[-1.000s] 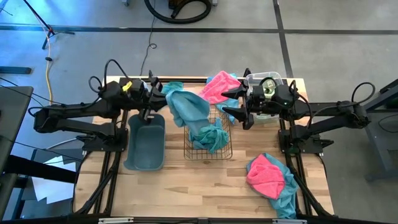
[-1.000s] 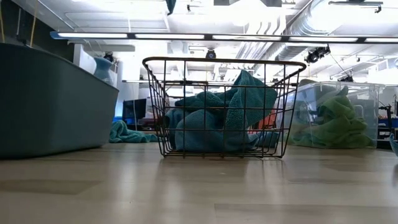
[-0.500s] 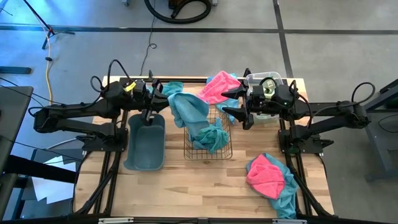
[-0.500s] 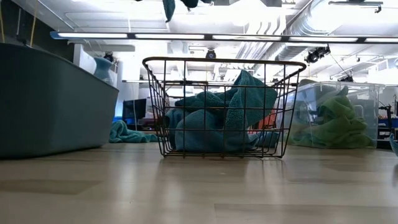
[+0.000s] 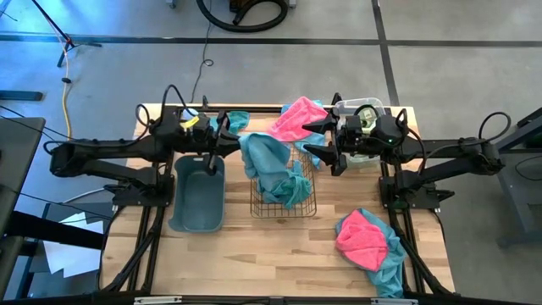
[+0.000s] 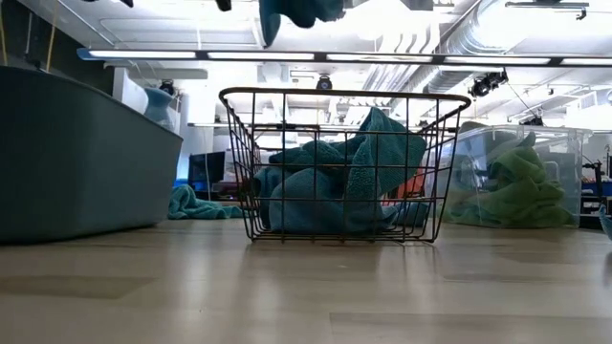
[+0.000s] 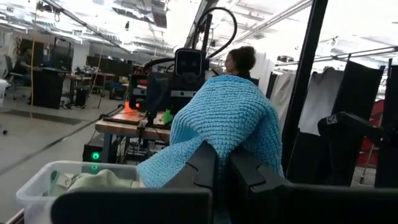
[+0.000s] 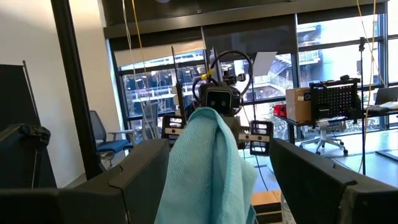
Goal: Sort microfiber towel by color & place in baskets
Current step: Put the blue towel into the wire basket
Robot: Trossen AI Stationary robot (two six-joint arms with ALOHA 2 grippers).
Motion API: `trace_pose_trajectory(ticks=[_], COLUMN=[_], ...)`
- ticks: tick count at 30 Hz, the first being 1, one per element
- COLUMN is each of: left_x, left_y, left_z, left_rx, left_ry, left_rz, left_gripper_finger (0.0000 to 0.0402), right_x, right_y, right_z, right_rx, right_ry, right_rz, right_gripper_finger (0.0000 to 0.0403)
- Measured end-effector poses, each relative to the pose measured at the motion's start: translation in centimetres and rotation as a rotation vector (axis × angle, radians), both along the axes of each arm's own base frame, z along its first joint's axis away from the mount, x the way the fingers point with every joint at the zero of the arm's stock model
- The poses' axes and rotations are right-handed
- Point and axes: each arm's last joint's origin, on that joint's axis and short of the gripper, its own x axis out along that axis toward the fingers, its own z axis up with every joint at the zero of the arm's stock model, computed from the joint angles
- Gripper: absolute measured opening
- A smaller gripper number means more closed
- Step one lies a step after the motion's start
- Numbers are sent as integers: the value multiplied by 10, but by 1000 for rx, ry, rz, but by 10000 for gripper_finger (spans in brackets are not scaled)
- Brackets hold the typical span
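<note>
My left gripper is shut on a teal blue microfiber towel, which hangs over the far-left part of the copper wire basket. More teal towels lie in that basket. My right gripper hovers open and empty between the wire basket and the clear bin, which holds a green towel. The grey-blue tub stands to the left of the wire basket. A pink towel lies on a teal one at the far edge. A pink and teal pile lies near right. My left gripper pinches a bunched part of the teal towel between its two fingers, coming about level from the table's left. The cloth mounds over the fingertips and hangs slack below them. Its lower end is clear above the wire basket's rim.
A spray bottle shows behind the tub. A teal cloth lies on the table beyond the tub and basket. A person shows in the room beyond the table in the left wrist view. Bare wood lies along the near edge.
My left gripper has moved toward the table's right edge and slightly down, carrying the teal towel a little further over the wire basket. The towel's lower end has come down into the top of the low view.
</note>
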Motion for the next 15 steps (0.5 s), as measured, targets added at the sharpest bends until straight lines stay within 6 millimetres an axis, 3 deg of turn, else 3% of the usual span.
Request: trace_pose_trajectory(ticks=[10,15], left_x=[23,45], left_y=[5,8], left_z=[-6,0], left_rx=[10,40], left_ry=[-55,44], left_rz=[14,12], left_gripper_finger=[0,0], right_x=[-15,-29], right_y=[1,2], right_z=[11,20], right_rx=[-30,-43], right_ry=[-50,-100], right_rz=[-8,-32], right_gripper_finger=[277,277])
